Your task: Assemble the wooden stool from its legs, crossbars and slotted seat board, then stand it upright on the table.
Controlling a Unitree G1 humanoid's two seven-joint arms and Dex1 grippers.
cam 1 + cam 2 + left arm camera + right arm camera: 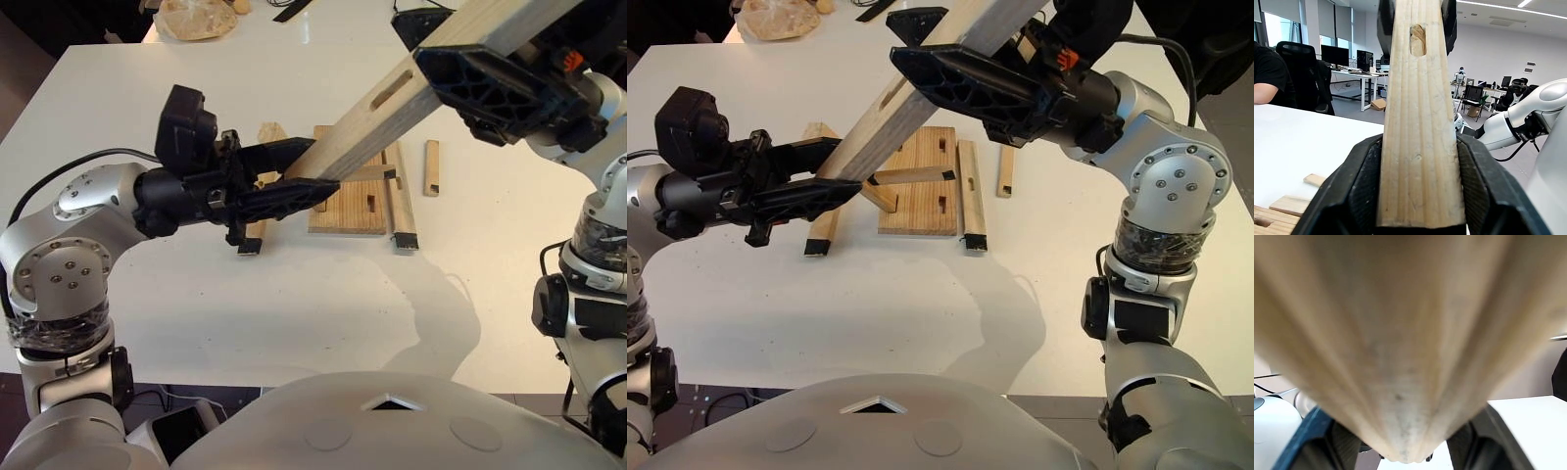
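Leg [377, 125] fitting under way.
Left claw [321, 164] clamps its low end, right claw [906, 44] its high; next, probably left claw lets go.

The left tool [323, 164] clamps the lower end of a long wooden leg [377, 113], which rises toward 2 o'clock into the grip of the right tool [421, 41]. Below it the slotted seat board [345, 213] lies flat on the white desk [294, 294], with a short crossbar [431, 168] at its 3 o'clock.
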